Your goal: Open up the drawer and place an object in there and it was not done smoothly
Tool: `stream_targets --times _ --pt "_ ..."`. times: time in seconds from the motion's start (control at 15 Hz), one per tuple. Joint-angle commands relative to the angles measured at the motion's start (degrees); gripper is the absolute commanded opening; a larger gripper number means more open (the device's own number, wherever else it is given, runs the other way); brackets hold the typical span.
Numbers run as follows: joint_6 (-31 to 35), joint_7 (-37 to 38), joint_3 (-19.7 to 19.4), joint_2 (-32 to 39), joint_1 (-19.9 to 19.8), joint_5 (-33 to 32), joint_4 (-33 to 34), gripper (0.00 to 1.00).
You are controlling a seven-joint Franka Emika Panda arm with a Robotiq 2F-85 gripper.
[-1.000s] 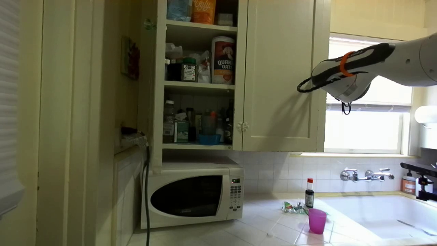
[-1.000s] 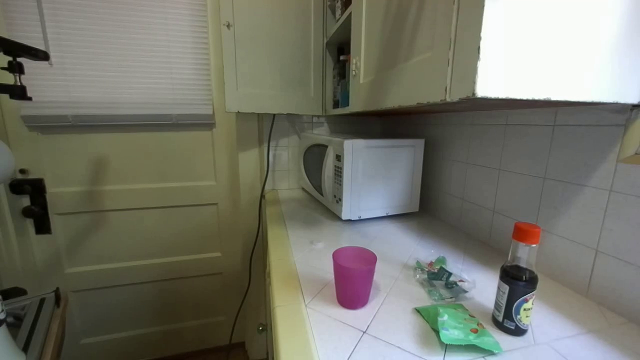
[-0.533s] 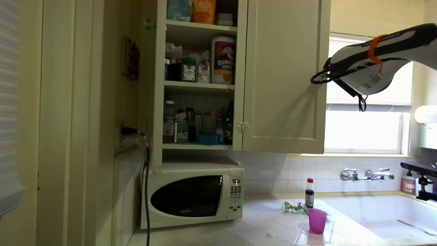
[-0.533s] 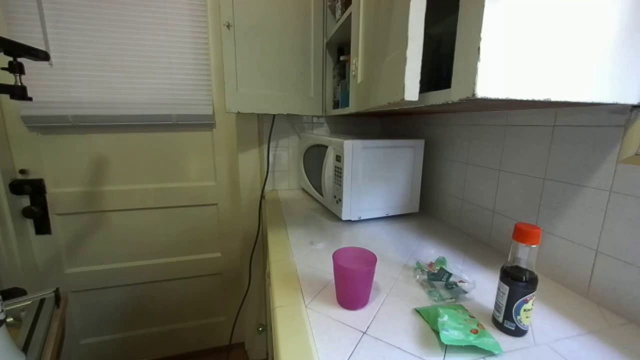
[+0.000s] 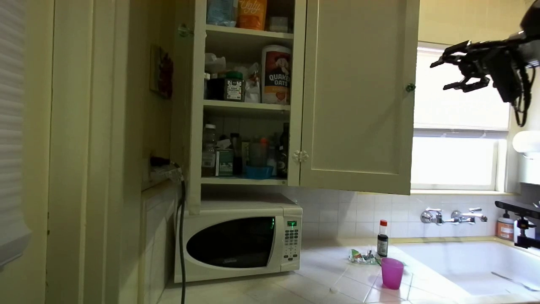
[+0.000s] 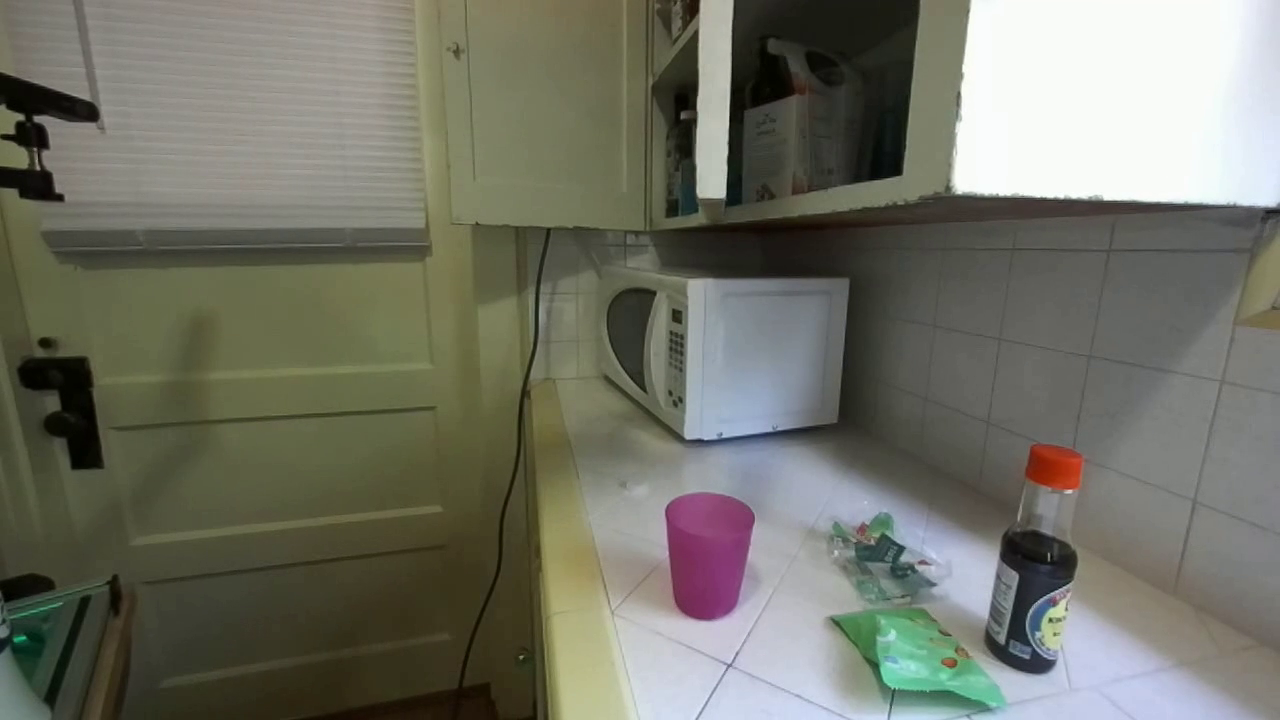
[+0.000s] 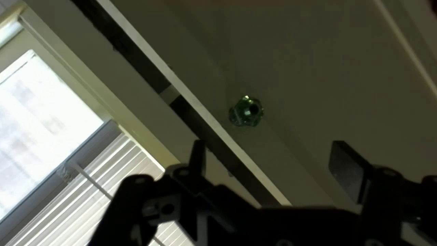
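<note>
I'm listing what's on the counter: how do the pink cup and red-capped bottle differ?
The pink cup is plain; the bottle is dark below, with a red cap and a label. The cup is open at the top; the bottle is capped. The cup is shorter and squatter; the bottle taller and slimmer. Both stand upright on the tiled counter.

Above the microwave (image 5: 236,242) I read "QUAKE…" over "OATS" on a canister (image 5: 276,84) and, higher still, "Ugly" on an orange bag (image 5: 252,19). The label on the red-capped bottle (image 6: 1032,585), right of the microwave, looks too blurred.
</note>
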Motion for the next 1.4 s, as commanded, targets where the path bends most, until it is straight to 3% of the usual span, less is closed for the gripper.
stream_targets --times 0.0,0.13,0.33,0.6,0.73,0.87,0.93,1.0,1.33 --pt "-14.5 1.03 -2.52 -9.84 2.21 -0.4 -0.99 1.0" --pt "-19.42 0.56 -3.18 -11.46 0.21 -2.19 -0.06 1.0" --pt "-16.91 -6.78 -6.68 -13.32 1.49 -4.86 -1.14 1.0" --pt "-16.83 -21.61 -14.33 -12.31 11.18 -6.49 1.77 1.0" --pt "-18.65 -26.78 -17.51 -11.11 18.14 -6.49 5.8 1.0" --pt "-17.92 -30.05 -19.21 -8.96 24.35 -6.69 9.78 1.0" --pt "-15.69 -30.25 -19.22 -7.49 25.63 -6.1 10.72 1.0" --pt "-16.61 -28.12 -17.64 -9.79 20.85 -6.31 6.33 1.0" --pt "-15.39 -26.93 -17.04 -7.21 19.69 -5.85 7.24 1.0"
